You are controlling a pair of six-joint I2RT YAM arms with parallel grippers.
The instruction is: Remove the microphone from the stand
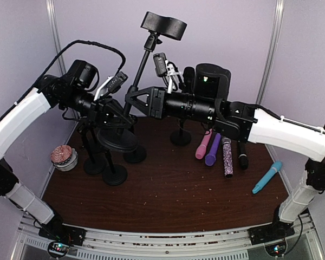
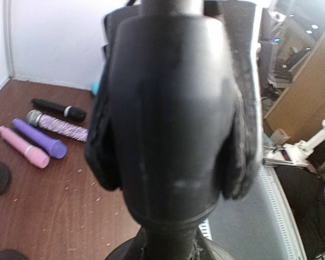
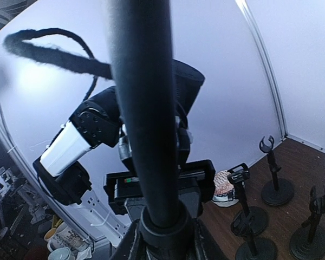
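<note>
The empty clip sits high up, crosswise at the top of the stand (image 1: 138,73), well above both arms and toward the far wall. It looks like a wide, curved black holder: stiff, smooth and probably a little slippery, and light enough for one gripper. The stand is the awkward part. Its thin pole leans to the right over a round base (image 1: 118,140), so a pull on the clip would likely tip it unless it is braced.

The left gripper (image 1: 112,111) is clenched on the stand low down, and the left wrist view is filled by the black part between its fingers (image 2: 104,135). The right gripper (image 1: 132,100) has its jaws on either side of the pole at mid-height. I cannot tell whether they are pressing on it.


The table (image 1: 168,200) is dark brown wood, flat and speckled with pale crumbs. Loose mics (image 1: 227,158) lie in a row on the right, with spare stands (image 1: 114,174) on the left and a cup (image 1: 63,157) with something pink in it near the left edge. Pale walls (image 1: 222,32) close in on three sides, leaving little room above the clip to lift.
</note>
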